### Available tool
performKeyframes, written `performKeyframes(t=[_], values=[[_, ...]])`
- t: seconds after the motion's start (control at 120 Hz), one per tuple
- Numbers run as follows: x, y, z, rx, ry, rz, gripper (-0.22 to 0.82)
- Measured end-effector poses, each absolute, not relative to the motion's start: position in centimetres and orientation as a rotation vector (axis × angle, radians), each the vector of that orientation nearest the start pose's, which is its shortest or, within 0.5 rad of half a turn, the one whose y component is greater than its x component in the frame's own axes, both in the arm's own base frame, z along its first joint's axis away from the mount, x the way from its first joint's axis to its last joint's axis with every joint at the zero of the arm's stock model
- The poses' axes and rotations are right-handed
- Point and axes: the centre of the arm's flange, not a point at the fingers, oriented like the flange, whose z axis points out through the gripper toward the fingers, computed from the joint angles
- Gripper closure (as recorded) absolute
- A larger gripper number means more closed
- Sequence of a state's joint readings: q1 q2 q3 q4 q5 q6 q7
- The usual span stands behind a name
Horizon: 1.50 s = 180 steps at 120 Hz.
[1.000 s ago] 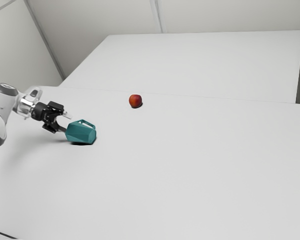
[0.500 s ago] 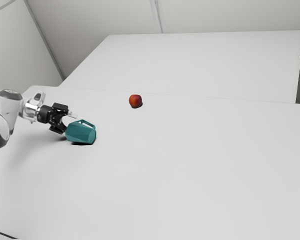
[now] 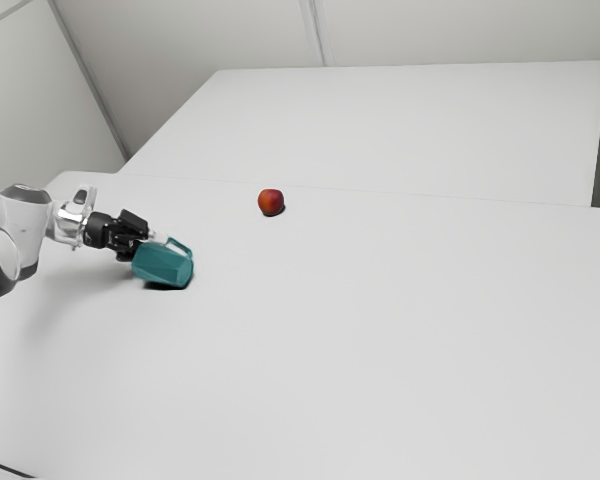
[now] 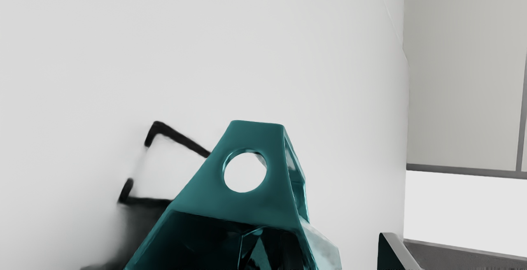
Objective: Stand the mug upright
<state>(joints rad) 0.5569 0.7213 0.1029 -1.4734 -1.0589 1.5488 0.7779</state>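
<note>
Because the mug (image 3: pixel 163 265) lies sideways on the desk (image 3: pixel 380 350), handle (image 3: pixel 181 246) up, the released tool (image 3: pixel 150 248) sits at its open end, likely placed for a grip that can tip it upright.

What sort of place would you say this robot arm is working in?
Probably a simulated lab or test room: there is a robot arm, a broad, plain white table with a teal mug lying on it, and pale walls behind.
</note>
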Motion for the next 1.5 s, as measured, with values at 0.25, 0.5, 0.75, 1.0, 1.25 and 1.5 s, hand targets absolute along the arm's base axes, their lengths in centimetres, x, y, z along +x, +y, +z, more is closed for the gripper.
performKeyframes(t=[0.25, 0.5, 0.75, 1.0, 1.25, 1.5], values=[[59.3, 32.4, 26.3, 2.030, 0.210, 0.237, 0.72], [59.3, 32.5, 27.0, 2.041, 0.191, 0.256, 0.76], [59.2, 31.0, 31.5, 2.058, 0.129, 0.294, 0.76], [59.9, 26.8, 39.7, 2.183, -0.035, 0.295, 0.76], [60.1, 21.6, 45.5, 2.419, -0.212, 0.179, 0.76], [58.7, 16.5, 46.8, 2.657, -0.328, 0.033, 0.76]])
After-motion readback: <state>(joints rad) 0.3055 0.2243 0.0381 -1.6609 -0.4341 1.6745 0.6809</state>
